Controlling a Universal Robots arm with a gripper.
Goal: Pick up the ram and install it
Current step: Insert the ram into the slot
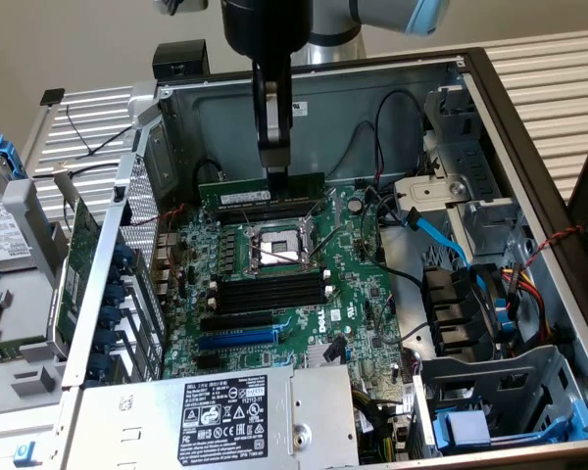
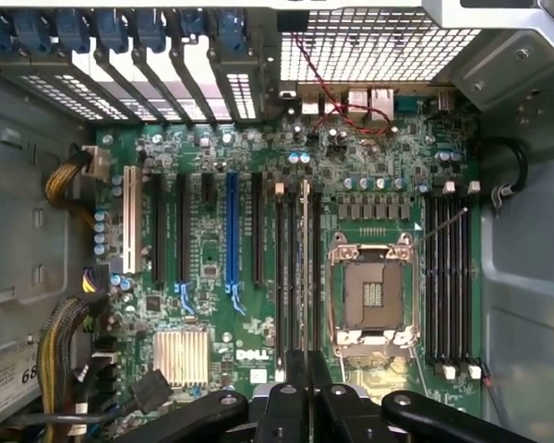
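The open computer case (image 1: pixel 529 127) lies on its side with its motherboard (image 1: pixel 363 294) facing up. I hold the ram (image 1: pixel 225 191) upright on its long edge, level, high above the memory slots (image 1: pixel 245 209) on the near side of the CPU socket (image 1: pixel 274 245). It is not yet seated. My gripper (image 1: pixel 274 174) is clenched on the ram's top edge near the middle. The case's far wall (image 1: pixel 333 108) stands behind the ram. Cables (image 1: pixel 375 147) hang near its end on the exterior view's right.
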